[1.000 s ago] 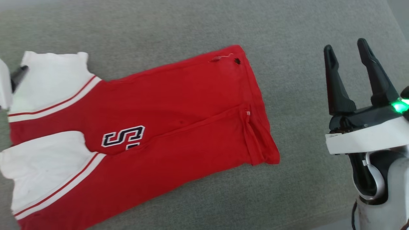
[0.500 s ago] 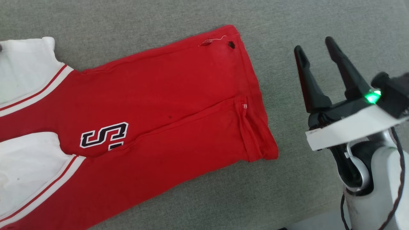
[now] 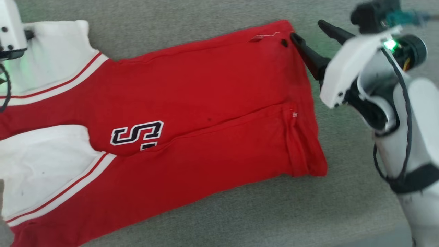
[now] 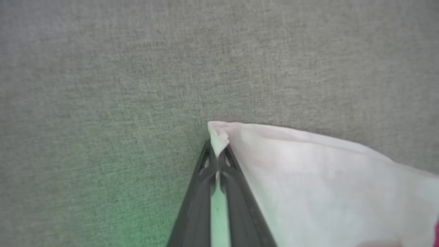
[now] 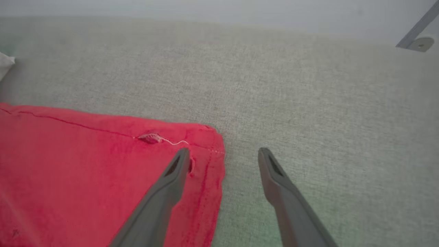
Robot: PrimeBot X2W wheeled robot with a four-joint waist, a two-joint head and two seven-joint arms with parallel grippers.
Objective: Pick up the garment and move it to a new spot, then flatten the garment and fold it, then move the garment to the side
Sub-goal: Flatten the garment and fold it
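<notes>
red garment [image 3: 205,103] | left jaws now clamped on sleeve [image 4: 308,171] | right jaws apart, now at hem [image 5: 213,164]

Red garment [image 3: 205,113], white striped sleeves

Open grey surface [image 3: 205,20] around flat garment [image 3: 205,96]

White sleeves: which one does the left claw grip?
The far sleeve, top left in the head view; the left claw is shut on its corner. The near sleeve lies untouched.
</notes>
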